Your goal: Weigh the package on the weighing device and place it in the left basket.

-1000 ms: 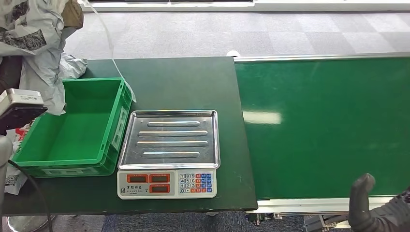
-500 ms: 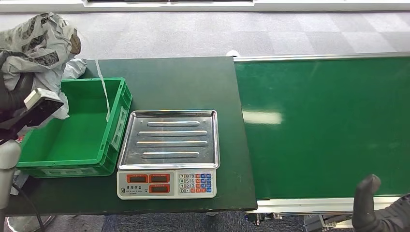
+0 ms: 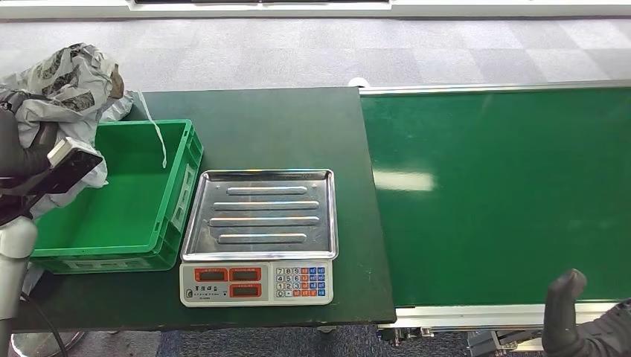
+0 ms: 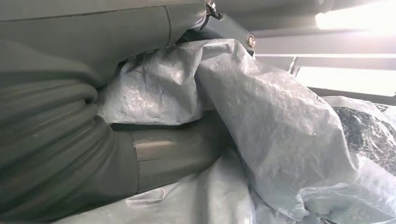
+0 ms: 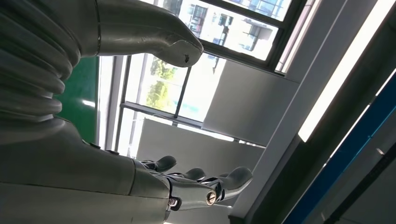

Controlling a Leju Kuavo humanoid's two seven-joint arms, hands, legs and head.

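The robot's left hand [image 4: 140, 154] grips the package [image 3: 63, 89], a crumpled grey poly mailer bag with dark printed patches. It holds the bag at about nine o'clock in the head view, above the far-left corner of the green basket [image 3: 171, 201] and partly outside its wall. In the left wrist view the thick thumb presses into folds of the plastic and the bag bulges around it, so the hold looks firm, though the darker fingers are hidden by the film. A thin white strip hanging from the bag dangles over the basket's far rim.

The basket sits at the left end of the dark green table [image 3: 290, 126], just beside the weighing scale [image 3: 259, 234], whose steel tray is bare. That suits the task: a short carry leftward takes a weighed parcel to the bin. With the tray bare and the bag already at the basket, the weighing appears done and the drop is probably the step in hand. The bag likely needs to come further over the opening, or it could snag on the wall.

The right hand [image 3: 569, 312] rests at five o'clock by the edge of the green conveyor belt [image 3: 506, 186], its fingers apart and holding nothing, apparently parked out of the way.
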